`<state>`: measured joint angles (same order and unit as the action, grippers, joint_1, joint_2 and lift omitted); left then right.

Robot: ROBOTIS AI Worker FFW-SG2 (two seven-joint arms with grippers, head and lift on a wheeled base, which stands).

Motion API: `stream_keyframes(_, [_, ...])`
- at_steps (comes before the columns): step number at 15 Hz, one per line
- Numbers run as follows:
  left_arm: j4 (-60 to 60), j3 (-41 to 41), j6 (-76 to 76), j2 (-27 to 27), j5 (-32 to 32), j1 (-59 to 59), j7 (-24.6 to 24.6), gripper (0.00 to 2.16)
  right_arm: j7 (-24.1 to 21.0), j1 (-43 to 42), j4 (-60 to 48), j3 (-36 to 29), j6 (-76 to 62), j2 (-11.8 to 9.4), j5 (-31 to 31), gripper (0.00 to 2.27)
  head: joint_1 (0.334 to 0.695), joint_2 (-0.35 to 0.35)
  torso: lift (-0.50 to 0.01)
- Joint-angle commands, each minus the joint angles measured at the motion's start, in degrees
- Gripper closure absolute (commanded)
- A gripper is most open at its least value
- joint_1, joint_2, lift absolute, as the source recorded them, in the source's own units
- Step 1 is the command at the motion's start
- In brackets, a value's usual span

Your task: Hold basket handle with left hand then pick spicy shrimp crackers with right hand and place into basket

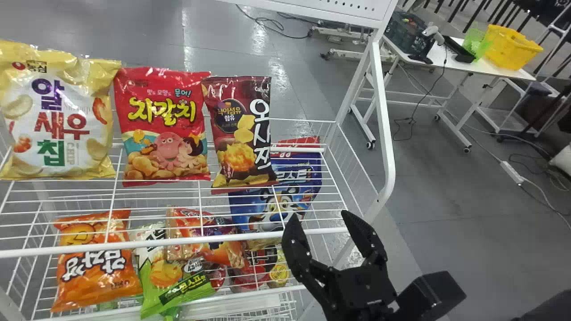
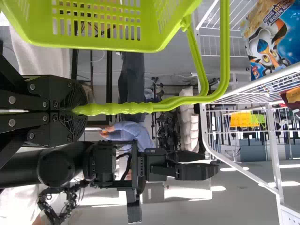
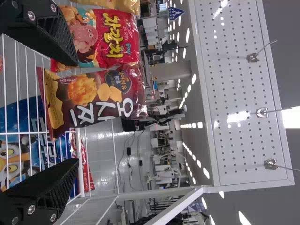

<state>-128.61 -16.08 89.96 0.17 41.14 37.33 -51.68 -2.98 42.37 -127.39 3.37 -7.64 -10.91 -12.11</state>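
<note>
where the upper shelf (image 1: 156, 198) carries stock: red bag (image 1: 165, 129) standing between yellow-and-white bag (image 1: 58, 111) and dark-red bag (image 1: 243, 133).
lower level: orange bag (image 1: 98, 272), green-and-white bag (image 1: 178, 292) and blue bag (image 1: 250, 214), partly crossed by shelf wires.
spicy shrimp crackers: packet cannot be identified with certainty; yellow-and-white bag, with shrimp pictured, stands at the left.
front rail (image 1: 178, 242): crosses the view of the lower bags; right end lies near the right jaws (image 1: 318, 213).
right post (image 1: 387, 147): rises at the rack's right side, beyond the right jaws.
left jaws (image 2: 79, 110): together, clamped on basket handle (image 2: 126, 108); green basket (image 2: 164, 35) is attached to it.
right jaws: apart, grasping nothing, tips directed toward the rack.
moving room: grey floor (image 1: 455, 214) extends right of the rack, toward white worktop (image 1: 482, 67) with yellow basket (image 1: 513, 47).
</note>
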Motion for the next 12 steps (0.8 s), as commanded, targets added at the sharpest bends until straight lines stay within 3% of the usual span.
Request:
stream_keyframes(1, [0.11,-0.18,0.07,-0.32,0.17,-0.07,0.00,1.81,0.00,-0.01,0.13,-0.11,0.04,0.01,-0.11,0.08,0.695,-0.350,-0.037])
stream_keyframes(12, [0.20,-0.45,0.07,-0.32,0.26,0.20,-0.43,1.81,0.08,0.17,0.04,-0.64,-0.13,0.01,-0.72,0.08,0.695,-0.350,-0.037])
